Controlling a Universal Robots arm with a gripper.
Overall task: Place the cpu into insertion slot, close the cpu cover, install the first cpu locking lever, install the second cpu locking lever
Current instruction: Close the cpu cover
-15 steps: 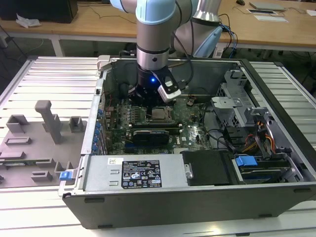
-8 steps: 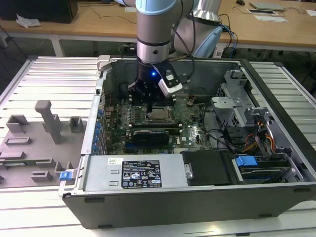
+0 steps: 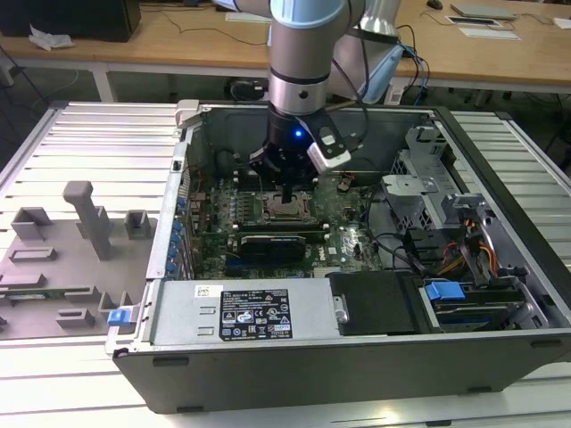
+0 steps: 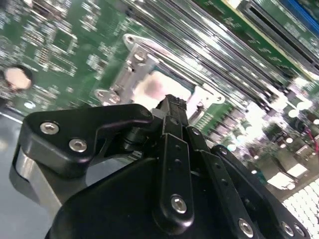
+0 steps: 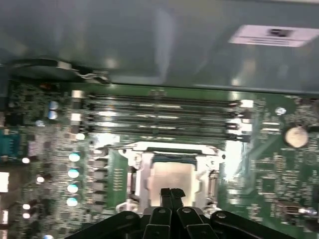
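silver-topped cpu [image 5: 172, 177] flat in insertion slot [image 5: 133, 180]

Fingers [image 5: 165, 195] together — over the cpu [image 5: 172, 175]

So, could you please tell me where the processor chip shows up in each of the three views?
Exterior view: the chip sits midway on the green board, directly under the tool.
Second wrist view: a pale square just past the tool, ringed by the silver frame.
First wrist view: a pale square inside that frame, just past the tool.
Shared landmark: the tool's shut tip at the chip.
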